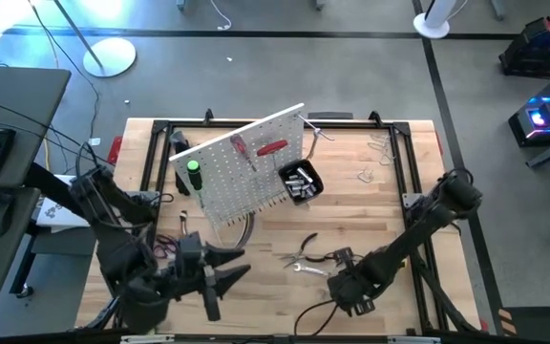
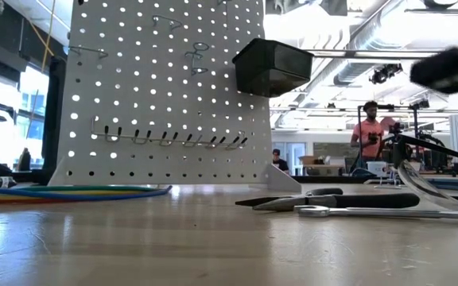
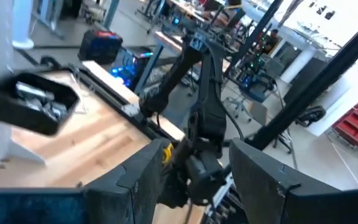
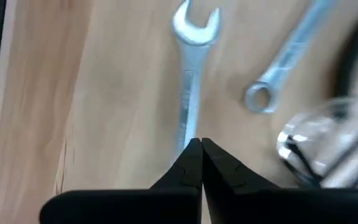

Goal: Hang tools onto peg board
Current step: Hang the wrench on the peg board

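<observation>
The white peg board (image 1: 242, 162) stands tilted at the table's middle. It carries a green-handled screwdriver (image 1: 193, 174), red-handled tools (image 1: 270, 147) and a black bin (image 1: 301, 182). Black-handled pliers (image 1: 304, 250) and a silver wrench (image 4: 188, 81) lie flat on the wood near the front. My right gripper (image 4: 199, 148) is shut, its tips over that wrench's shaft. A second wrench (image 4: 284, 62) lies beside it. My left gripper (image 1: 227, 266) is open and empty at the front left, pointing toward the right arm (image 3: 204, 112). My right gripper's shut fingertips (image 4: 188, 158) cover the lower end of the wrench's shaft (image 4: 189, 127), coming from above along its length. I cannot tell whether they touch it. The wrench lies flat on the table.
A black metal frame (image 1: 409, 153) runs round the table top. Thin metal peg hooks lie at the far right. A bundle of coloured cables (image 2: 70, 191) lies in front of the board. People (image 2: 370, 131) stand in the room beyond.
</observation>
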You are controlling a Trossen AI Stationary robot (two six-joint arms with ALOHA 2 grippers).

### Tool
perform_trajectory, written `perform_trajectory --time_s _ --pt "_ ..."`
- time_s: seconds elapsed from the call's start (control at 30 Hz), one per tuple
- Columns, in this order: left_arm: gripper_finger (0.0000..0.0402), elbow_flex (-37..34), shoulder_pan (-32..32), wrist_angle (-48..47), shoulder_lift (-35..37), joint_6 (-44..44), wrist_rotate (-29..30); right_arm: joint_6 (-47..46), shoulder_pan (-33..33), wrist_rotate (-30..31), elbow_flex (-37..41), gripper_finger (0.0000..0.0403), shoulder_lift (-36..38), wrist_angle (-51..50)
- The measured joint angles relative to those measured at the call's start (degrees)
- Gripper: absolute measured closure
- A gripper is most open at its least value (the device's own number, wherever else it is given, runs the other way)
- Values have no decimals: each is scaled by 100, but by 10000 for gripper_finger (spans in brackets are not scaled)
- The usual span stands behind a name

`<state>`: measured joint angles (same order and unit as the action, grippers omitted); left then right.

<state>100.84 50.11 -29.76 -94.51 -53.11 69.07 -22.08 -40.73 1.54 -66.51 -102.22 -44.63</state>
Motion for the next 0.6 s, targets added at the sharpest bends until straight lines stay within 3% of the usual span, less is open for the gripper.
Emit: perform_trajectory --time_s 0.17,0.47,0.6 --pt "222 0 0 -20 197 510 4 -140 -2 289 -210 398 494 -319" --pt "222 0 -61 -86 298 935 22 -964 13 149 -138 402 818 -354" --pt "222 0 -99 -92 296 928 -1 -1433 -119 -135 281 373 820 -61"
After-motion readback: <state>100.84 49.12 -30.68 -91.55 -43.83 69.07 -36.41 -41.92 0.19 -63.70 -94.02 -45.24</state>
